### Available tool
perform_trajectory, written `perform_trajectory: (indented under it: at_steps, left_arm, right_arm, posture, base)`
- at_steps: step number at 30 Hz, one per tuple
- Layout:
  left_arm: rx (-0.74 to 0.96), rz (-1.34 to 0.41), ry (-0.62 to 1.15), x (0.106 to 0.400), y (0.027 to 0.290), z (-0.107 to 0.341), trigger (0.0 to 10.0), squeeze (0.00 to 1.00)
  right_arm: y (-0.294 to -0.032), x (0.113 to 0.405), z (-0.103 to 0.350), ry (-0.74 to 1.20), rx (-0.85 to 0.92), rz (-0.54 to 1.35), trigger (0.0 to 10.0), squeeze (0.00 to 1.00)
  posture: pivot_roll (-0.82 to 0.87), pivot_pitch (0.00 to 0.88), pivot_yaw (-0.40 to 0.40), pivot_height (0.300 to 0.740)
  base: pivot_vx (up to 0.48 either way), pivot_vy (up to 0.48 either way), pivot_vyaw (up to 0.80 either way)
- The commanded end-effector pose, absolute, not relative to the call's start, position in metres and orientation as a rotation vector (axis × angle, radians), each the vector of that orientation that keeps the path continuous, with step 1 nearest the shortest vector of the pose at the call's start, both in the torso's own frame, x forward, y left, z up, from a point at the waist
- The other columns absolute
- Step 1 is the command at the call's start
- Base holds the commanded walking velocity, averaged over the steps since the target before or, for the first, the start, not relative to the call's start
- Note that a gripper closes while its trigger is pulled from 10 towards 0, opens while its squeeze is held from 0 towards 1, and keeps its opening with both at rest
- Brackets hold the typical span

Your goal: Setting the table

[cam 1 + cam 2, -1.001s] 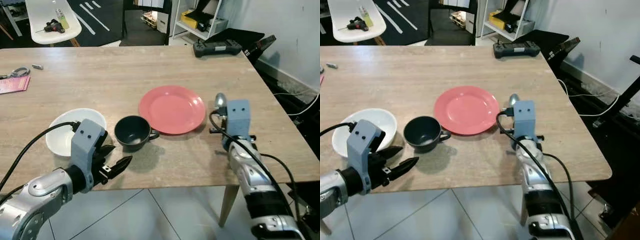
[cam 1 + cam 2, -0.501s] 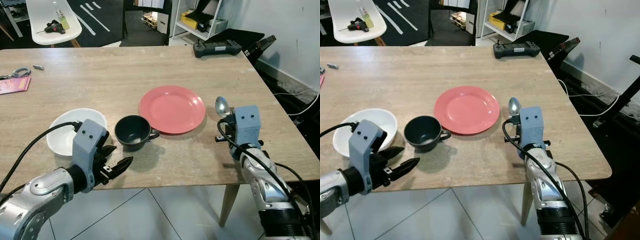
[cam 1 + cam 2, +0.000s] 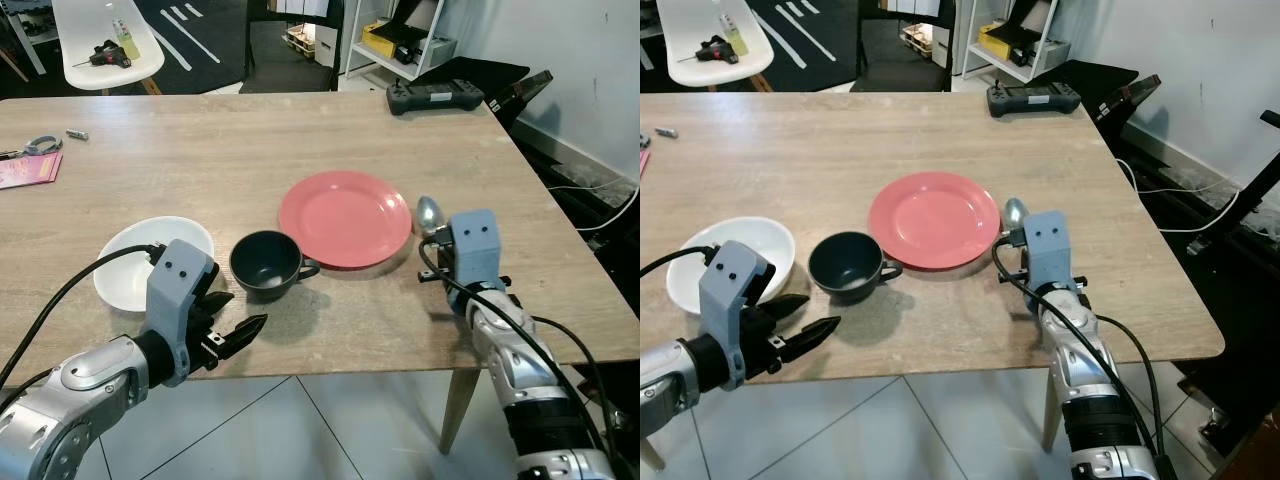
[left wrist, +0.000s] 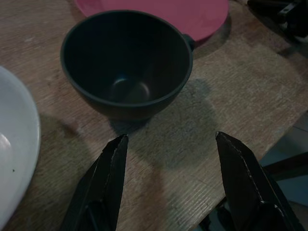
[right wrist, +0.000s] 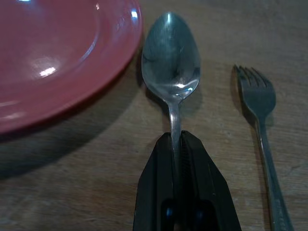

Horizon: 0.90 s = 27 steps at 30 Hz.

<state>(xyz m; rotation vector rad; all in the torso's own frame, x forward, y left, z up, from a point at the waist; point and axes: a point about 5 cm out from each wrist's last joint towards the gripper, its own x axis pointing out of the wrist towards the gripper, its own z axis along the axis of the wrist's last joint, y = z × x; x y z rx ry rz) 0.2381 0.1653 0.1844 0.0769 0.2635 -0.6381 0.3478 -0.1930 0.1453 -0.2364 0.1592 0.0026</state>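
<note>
One spoon [image 5: 171, 62] pinched in right end effector [image 5: 177, 144]

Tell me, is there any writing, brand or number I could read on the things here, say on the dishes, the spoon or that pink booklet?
No text can be read anywhere.
Red plate, white bowl, dark cup: plain, no marks.
Spoon held in the right claw, and the fork beside it: no stamp visible.
Pink booklet at the table edge: too small and blurred to read.
Black controller: no legible label.
</note>
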Motion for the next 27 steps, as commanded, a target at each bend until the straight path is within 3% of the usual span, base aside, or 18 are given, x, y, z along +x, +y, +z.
perform_trajectory:
  at_steps: [1, 17, 18, 27]
  left_arm:
    - [0.082, -0.63, 0.273, 0.235, 0.167, 0.184, 10.0, 0.0]
    - [0.085, -0.635, 0.272, 0.236, 0.167, 0.185, 10.0, 0.0]
    - [0.085, -0.635, 0.272, 0.236, 0.167, 0.185, 10.0, 0.0]
    - [0.084, -0.634, 0.273, 0.235, 0.167, 0.184, 10.0, 0.0]
  right_arm:
    - [-0.194, 0.348, 0.141, 0.168, -0.242, -0.004, 10.0, 0.0]
    - [-0.203, 0.35, 0.134, 0.18, -0.232, -0.053, 10.0, 0.0]
    - [-0.203, 0.349, 0.134, 0.18, -0.226, -0.051, 10.0, 1.0]
    - [-0.206, 0.343, 0.159, 0.094, -0.203, -0.075, 10.0, 1.0]
  posture:
    - [0.07, 0.086, 0.08, 0.74]
    - [0.06, 0.086, 0.087, 0.74]
    - [0.06, 0.086, 0.087, 0.74]
    - [0.07, 0.087, 0.081, 0.74]
  base:
    - [0.0, 0.0, 0.0]
    - [0.0, 0.0, 0.0]
    - [0.0, 0.0, 0.0]
    - [0.0, 0.0, 0.0]
